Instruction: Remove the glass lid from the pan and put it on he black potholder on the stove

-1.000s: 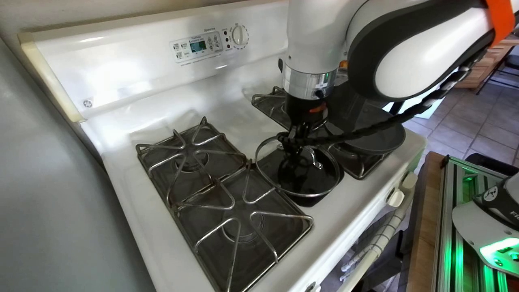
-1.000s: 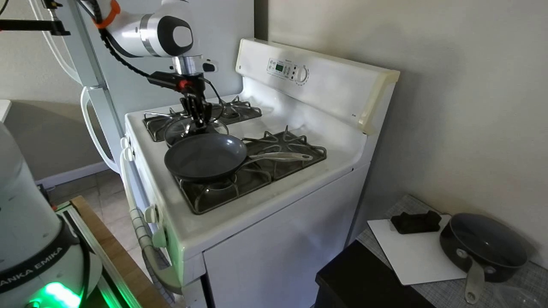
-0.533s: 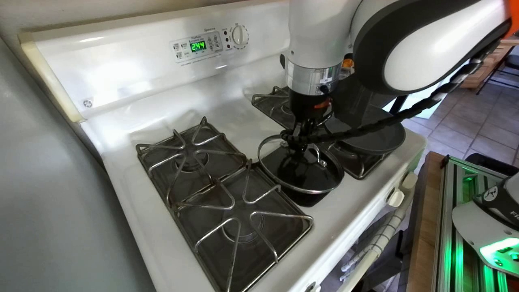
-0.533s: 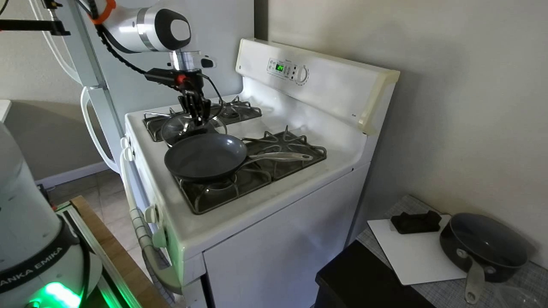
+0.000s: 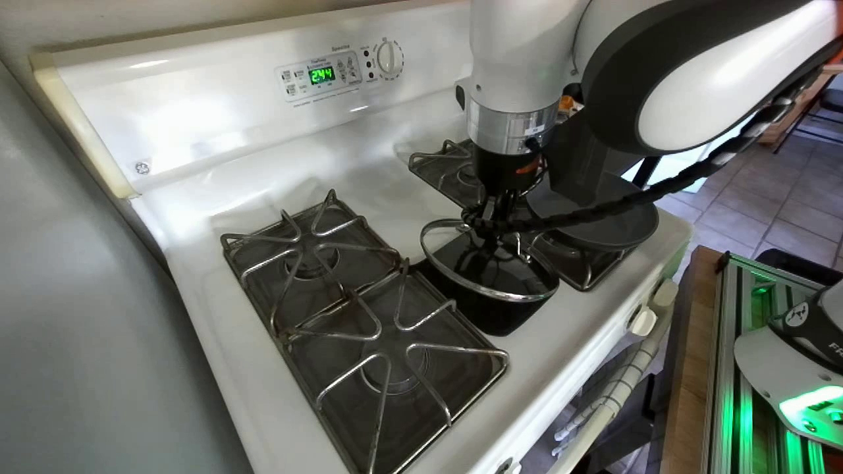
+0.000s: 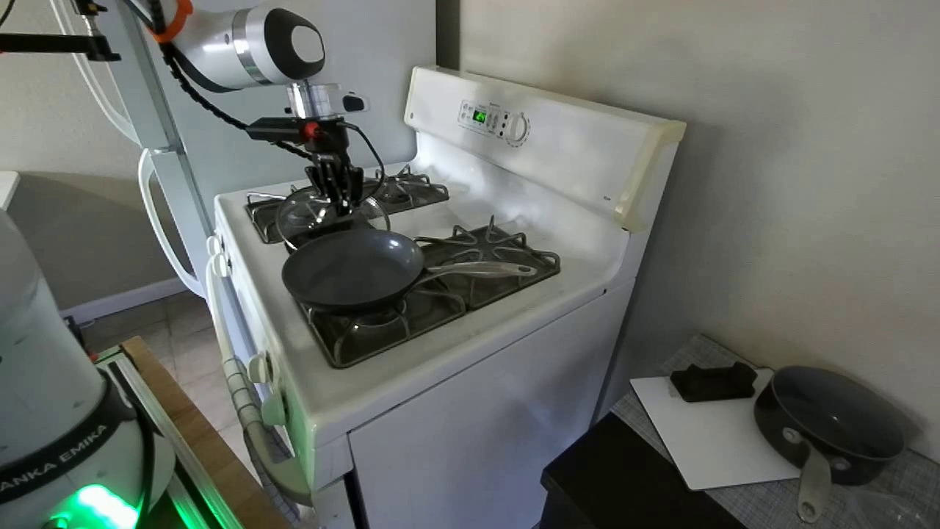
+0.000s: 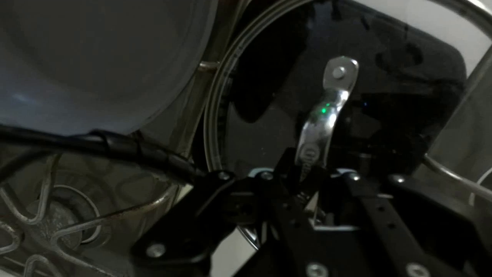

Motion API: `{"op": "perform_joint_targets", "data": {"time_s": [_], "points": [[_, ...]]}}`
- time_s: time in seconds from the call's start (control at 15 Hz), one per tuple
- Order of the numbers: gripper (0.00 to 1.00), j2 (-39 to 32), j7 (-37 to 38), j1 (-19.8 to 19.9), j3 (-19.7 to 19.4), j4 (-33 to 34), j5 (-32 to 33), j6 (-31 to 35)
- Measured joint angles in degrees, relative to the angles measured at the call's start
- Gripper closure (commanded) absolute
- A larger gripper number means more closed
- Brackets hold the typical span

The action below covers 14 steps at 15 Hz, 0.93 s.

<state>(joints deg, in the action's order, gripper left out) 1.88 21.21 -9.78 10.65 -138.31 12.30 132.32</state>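
The glass lid [image 5: 497,273], clear with a metal rim and an arched metal handle [image 7: 319,125], hangs tilted just above the black potholder [image 5: 506,317]. My gripper [image 5: 489,243] is shut on the handle; the fingers also show in the wrist view [image 7: 307,171]. In an exterior view the lid [image 6: 301,211] shows behind the pan. The dark grey pan [image 6: 352,268] is uncovered on the grates of the stove [image 6: 455,411]; it also shows in the wrist view [image 7: 100,57]. The lid hides much of the potholder; whether its lower rim touches it I cannot tell.
Raised burner grates [image 5: 375,336] stand beside the potholder. The back control panel [image 5: 323,76] rises behind. The pan's metal handle [image 6: 485,270] points toward the stove's back. A dark pot [image 6: 830,419] and a black item [image 6: 712,382] stand on a side counter.
The lid has risen a little with my gripper and tilted, its front rim moving up, so more of the potholder shows below it. The stove's clock display has lit up.
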Motion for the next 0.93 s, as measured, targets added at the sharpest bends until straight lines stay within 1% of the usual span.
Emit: {"op": "perform_joint_targets", "data": {"time_s": [0.13, 0.2, 0.27, 0.33, 0.4, 0.53, 0.6, 0.73, 0.87, 0.93], "points": [[1.0, -0.1, 0.5, 0.0, 0.1, 0.0, 1.0, 0.0], [0.93, -0.3, 0.8, 0.0, 0.2, 0.0, 1.4, 0.0], [0.77, -0.5, 1.0, 0.0, 0.3, 0.0, 1.6, 0.0], [0.84, -0.6, 1.2, -0.1, 0.5, 0.0, 1.7, 0.0], [0.81, -0.9, 1.2, -0.1, 0.5, -0.2, 1.7, 0.0], [0.54, -1.9, 1.3, -0.1, 0.7, -0.3, 1.7, 0.0], [0.45, -2.4, 1.3, -0.1, 0.7, -0.3, 1.7, 0.0], [0.28, -3.2, 1.3, -0.1, 0.7, -0.4, 1.7, 0.0], [0.14, -3.3, 1.3, 0.0, 0.4, -0.4, 1.7, 0.0], [0.05, -3.3, 1.3, 0.0, 0.2, -0.4, 1.7, 0.0]]}}
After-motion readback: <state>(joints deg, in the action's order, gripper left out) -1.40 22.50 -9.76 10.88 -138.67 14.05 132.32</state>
